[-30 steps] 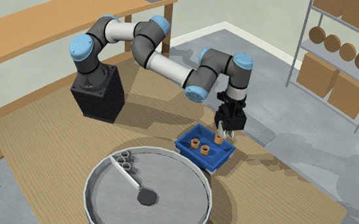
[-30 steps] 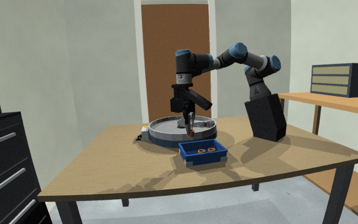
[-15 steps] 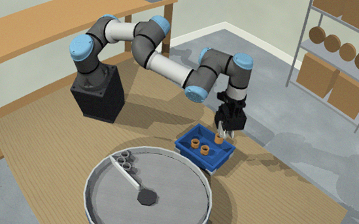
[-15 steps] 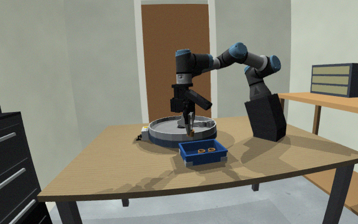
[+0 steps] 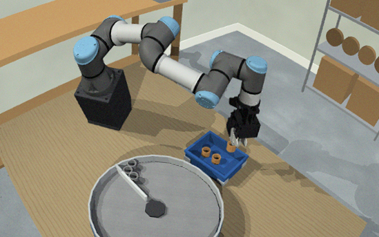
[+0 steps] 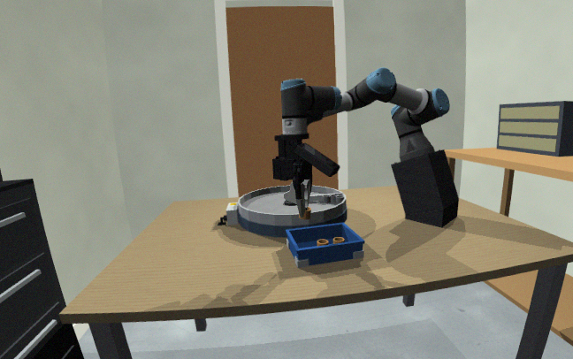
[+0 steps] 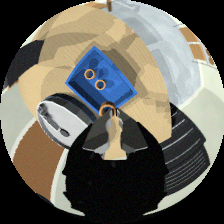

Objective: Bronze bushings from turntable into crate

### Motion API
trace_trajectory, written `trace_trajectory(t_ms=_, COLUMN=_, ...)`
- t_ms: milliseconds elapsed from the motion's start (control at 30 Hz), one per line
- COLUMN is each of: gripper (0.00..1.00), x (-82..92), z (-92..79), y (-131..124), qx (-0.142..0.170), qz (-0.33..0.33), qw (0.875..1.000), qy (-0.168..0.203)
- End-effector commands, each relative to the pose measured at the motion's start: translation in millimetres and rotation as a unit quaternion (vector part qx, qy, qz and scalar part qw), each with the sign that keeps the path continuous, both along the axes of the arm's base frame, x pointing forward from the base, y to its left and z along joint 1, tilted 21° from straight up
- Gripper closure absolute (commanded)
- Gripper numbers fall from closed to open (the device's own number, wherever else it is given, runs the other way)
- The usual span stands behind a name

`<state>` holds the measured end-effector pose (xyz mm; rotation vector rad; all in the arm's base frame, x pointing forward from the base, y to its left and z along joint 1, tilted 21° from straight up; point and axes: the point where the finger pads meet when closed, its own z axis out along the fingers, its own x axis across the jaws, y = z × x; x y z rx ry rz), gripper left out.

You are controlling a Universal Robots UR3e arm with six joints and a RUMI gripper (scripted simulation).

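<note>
My gripper [image 5: 236,141] [image 6: 303,208] [image 7: 114,108] is shut on a bronze bushing [image 5: 231,147] [image 6: 304,214] [image 7: 106,108] and holds it above the blue crate [image 5: 194,149] [image 6: 324,253] [image 7: 80,72], over its far edge. Two more bronze bushings [image 5: 206,151] [image 5: 216,158] [image 6: 322,241] [image 6: 339,240] [image 7: 90,74] [image 7: 100,84] lie inside the crate. Three steel bushings [image 5: 132,163] [image 5: 127,169] [image 5: 134,175] sit together on the grey turntable [image 5: 181,199] [image 6: 265,210] [image 7: 52,112] beside its white sweep bar [image 5: 134,184].
The arm's black base [image 5: 104,94] [image 6: 424,186] stands at the back of the wooden table [image 5: 283,214] [image 6: 177,274]. A small control box [image 6: 231,213] sits by the turntable. A bench, shelving and a drawer cabinet stand around the table.
</note>
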<state>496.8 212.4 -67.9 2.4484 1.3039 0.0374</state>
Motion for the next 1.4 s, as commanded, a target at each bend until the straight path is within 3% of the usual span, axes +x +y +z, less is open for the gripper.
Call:
trace_trajectory(t_ms=0, gripper=1.00, x=1.0, z=2.1, y=1.1, qx=0.000, qz=0.000, qw=1.000, qy=-0.003)
trace_trajectory(t_ms=267, gripper=1.00, x=1.3, z=-3.1, y=-0.7, qx=0.000, qz=0.000, qw=1.000, qy=-0.001)
trace_trajectory(t_ms=533, gripper=1.00, x=8.9, z=-42.1, y=-12.6, qx=0.000, qz=0.000, qw=1.000, qy=-0.001)
trace_trajectory(t_ms=700, gripper=1.00, x=10.3, z=-49.2, y=-14.7, qx=0.000, qz=0.000, qw=1.000, qy=-0.001)
trace_trajectory(t_ms=1367, gripper=1.00, x=10.8, z=-49.0, y=-14.5, qx=0.001, qz=0.000, qw=1.000, qy=-0.002)
